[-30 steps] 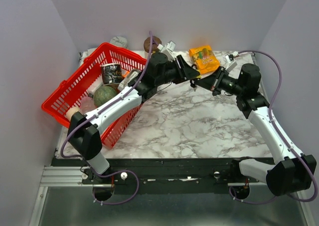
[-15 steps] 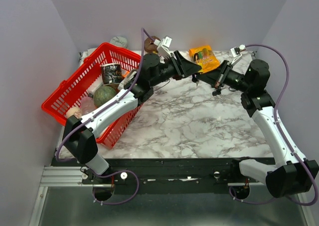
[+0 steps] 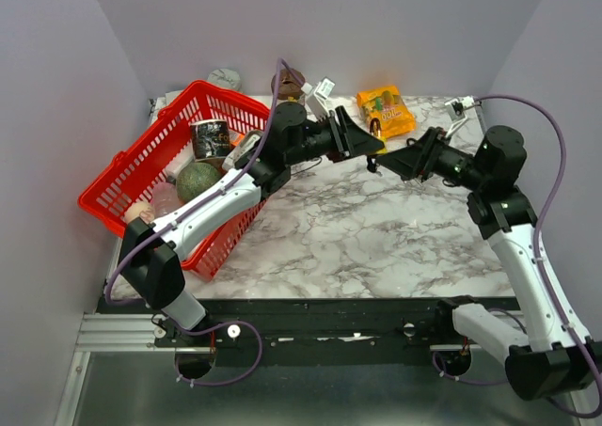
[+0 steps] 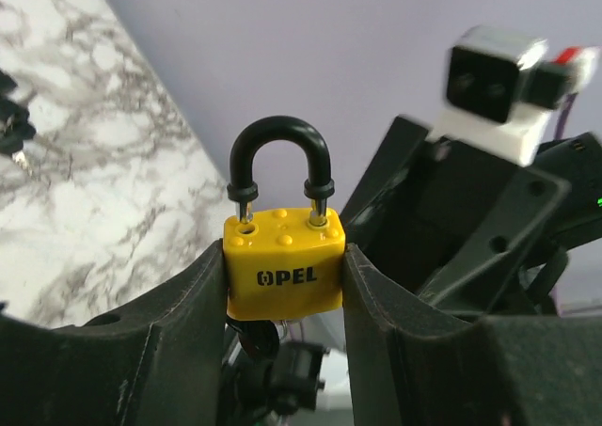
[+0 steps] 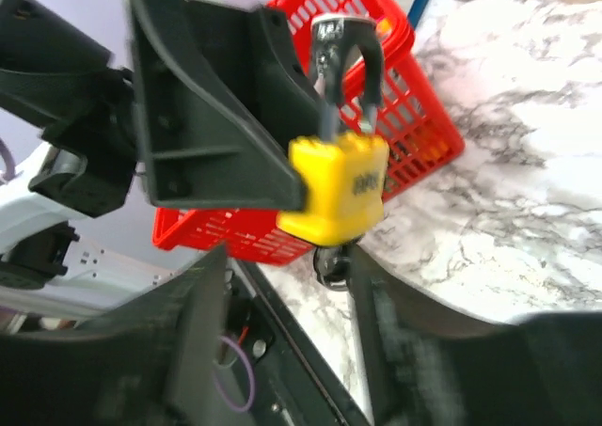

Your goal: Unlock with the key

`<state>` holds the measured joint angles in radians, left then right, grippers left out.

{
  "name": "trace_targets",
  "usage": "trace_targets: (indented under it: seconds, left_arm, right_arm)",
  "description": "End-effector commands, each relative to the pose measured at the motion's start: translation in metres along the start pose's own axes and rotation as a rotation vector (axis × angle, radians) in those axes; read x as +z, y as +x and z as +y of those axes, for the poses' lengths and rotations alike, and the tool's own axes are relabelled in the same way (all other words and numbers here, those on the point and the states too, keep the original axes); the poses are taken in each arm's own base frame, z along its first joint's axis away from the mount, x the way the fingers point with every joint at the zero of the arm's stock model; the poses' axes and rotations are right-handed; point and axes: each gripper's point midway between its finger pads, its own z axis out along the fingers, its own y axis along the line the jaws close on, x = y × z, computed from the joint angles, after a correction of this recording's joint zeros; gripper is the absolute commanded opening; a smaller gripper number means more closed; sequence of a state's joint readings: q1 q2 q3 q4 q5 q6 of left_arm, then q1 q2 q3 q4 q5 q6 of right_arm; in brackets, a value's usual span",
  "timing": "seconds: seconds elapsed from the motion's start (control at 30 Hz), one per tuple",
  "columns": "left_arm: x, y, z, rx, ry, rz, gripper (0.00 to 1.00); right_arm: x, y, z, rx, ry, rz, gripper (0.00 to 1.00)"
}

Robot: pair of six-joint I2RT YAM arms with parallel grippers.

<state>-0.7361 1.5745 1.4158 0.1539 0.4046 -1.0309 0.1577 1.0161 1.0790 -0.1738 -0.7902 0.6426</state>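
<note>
My left gripper [image 4: 284,257] is shut on a yellow padlock [image 4: 282,276], its fingers pressing the two sides of the body. The black shackle [image 4: 280,153] points up, with bare metal showing on both legs above the body. A key with a black head [image 4: 252,337] sticks out of the lock's underside. In the right wrist view the padlock [image 5: 334,186] hangs in front of my right gripper [image 5: 287,294], which is open, its fingers standing apart on either side of the key head [image 5: 329,264]. From above, both grippers meet over the table's back middle [image 3: 374,153].
A red basket [image 3: 169,177] holding a can, a green ball and other items lies tilted at the left, under my left arm. An orange packet [image 3: 384,111] and a brown round object [image 3: 287,80] sit near the back wall. Small dark items [image 4: 9,125] lie on the marble.
My right gripper has opened and let go of the key, and the right arm has moved a little to the right. The left gripper keeps holding the padlock.
</note>
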Motion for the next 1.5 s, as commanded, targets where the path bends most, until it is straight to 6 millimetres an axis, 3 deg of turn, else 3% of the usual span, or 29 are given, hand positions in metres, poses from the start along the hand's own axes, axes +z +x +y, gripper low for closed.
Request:
trace_targets:
  seconds: [0.0,0.17,0.23,0.37,0.57,0.83,1.33,1.47]
  left_arm:
    - [-0.008,0.036,0.013,-0.064,0.012,0.191,0.0]
    - [-0.017,0.042,0.003,-0.004,0.117,0.26,0.0]
    - [-0.026,0.052,-0.008,0.034,0.186,0.316,0.0]
    - [-0.056,0.063,-0.04,0.097,0.345,0.379,0.0]
    - [-0.097,0.074,-0.078,0.09,0.558,0.437,0.0]
    - [-0.117,0.076,-0.099,0.023,0.667,0.468,0.0]
    - [-0.115,0.077,-0.096,-0.001,0.66,0.474,0.0]
    - [-0.113,0.077,-0.095,0.009,0.649,0.47,0.0]
  right_arm:
    - [-0.018,-0.011,0.007,-0.121,0.031,-0.099,0.69]
    - [-0.022,-0.021,0.029,-0.2,-0.025,-0.093,0.79]
    - [-0.022,-0.026,0.051,-0.247,-0.118,-0.041,0.8]
    - [-0.018,-0.03,0.068,-0.277,-0.219,0.04,0.81]
    - [-0.018,-0.016,0.082,-0.235,-0.376,0.181,0.78]
    - [-0.031,0.016,0.093,-0.18,-0.493,0.284,0.77]
    - [-0.038,0.028,0.116,-0.182,-0.616,0.331,0.69]
    - [-0.038,0.032,0.122,-0.183,-0.642,0.345,0.59]
